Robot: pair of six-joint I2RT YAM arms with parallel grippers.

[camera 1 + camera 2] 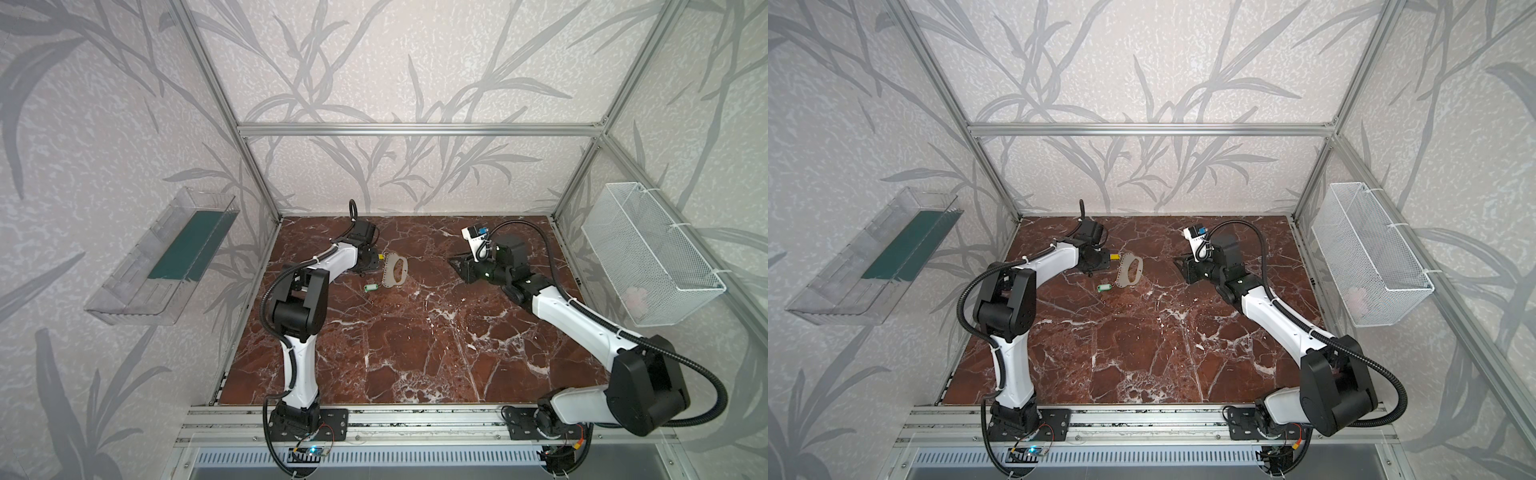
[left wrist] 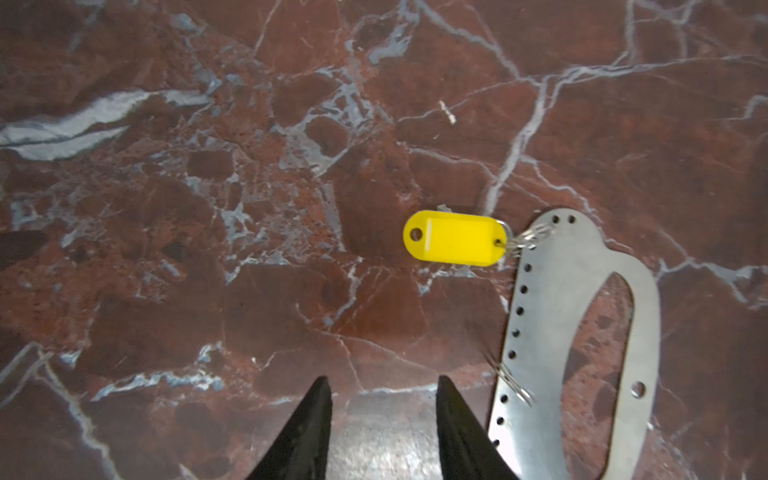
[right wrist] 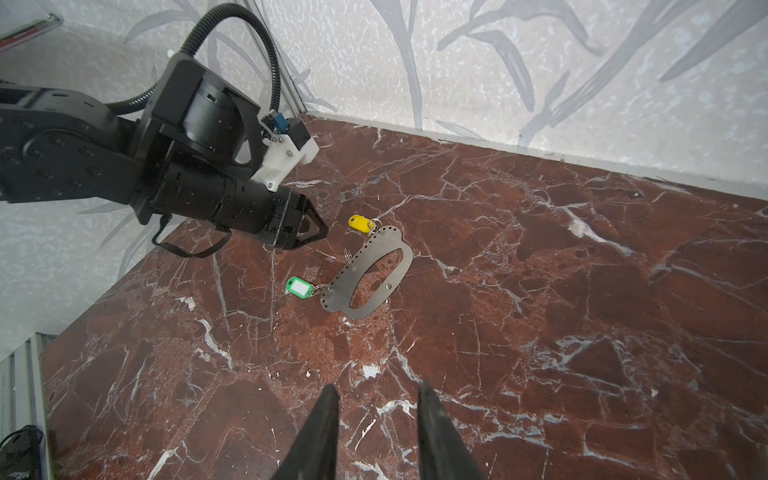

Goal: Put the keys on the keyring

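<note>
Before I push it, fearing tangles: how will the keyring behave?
The keyring looks thin and stiff: probably slides, won't roll. Flush on the table, its edge seems hard to pinch. The yellow key and green key, seemingly attached, likely trail.

No legible text, brand, number or sign to report. Pale label face of the green key tag blank. Small dark marks on the white mount at the right wrist, too small to read.
</note>
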